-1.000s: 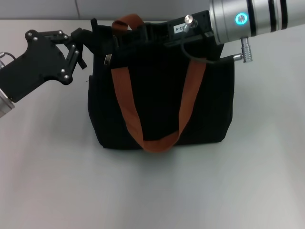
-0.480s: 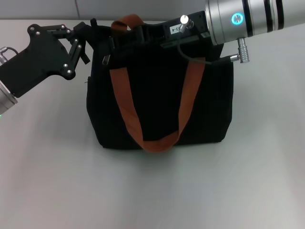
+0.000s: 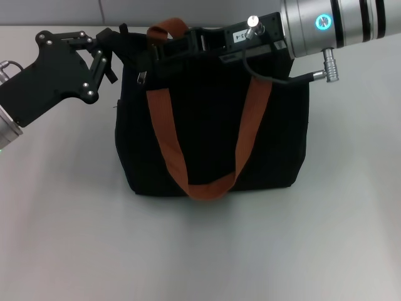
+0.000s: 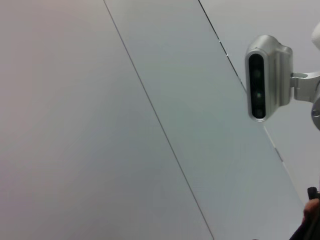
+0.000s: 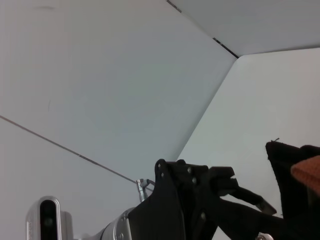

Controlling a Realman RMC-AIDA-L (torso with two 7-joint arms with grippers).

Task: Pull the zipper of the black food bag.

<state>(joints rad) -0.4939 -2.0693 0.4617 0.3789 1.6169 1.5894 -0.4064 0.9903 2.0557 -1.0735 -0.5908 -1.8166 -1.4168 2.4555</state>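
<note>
the black food bag [image 3: 213, 132] stood upright on the white table [image 3: 75, 238], in the far middle of the head view, its broad front face toward the camera and its long axis running left to right. one rust-orange strap [image 3: 207, 157] hung down the front in a long u, its low point near the bag's bottom edge; a second loop of the same webbing rose above the top edge at the left. the zipper [image 3: 142, 77] showed as a small silver tab hanging downward at the bag's top left corner, just beside the strap, its length roughly vertical, with the track running along the top edge of the bag. the left gripper [image 3: 113, 47] reached in from the left, and its black fingers [image 3: 103, 59] were clenched on the bag's upper left corner, pinching the dark fabric there. the right gripper [image 3: 166, 53] came in from the right across the top of the bag, its tips lying at the top edge near the zipper; whether they were closed on anything i could not tell, as black parts merged with black fabric. the right wrist view showed the left gripper [image 5: 250, 197] against the bag's corner [image 5: 292, 165].
</note>
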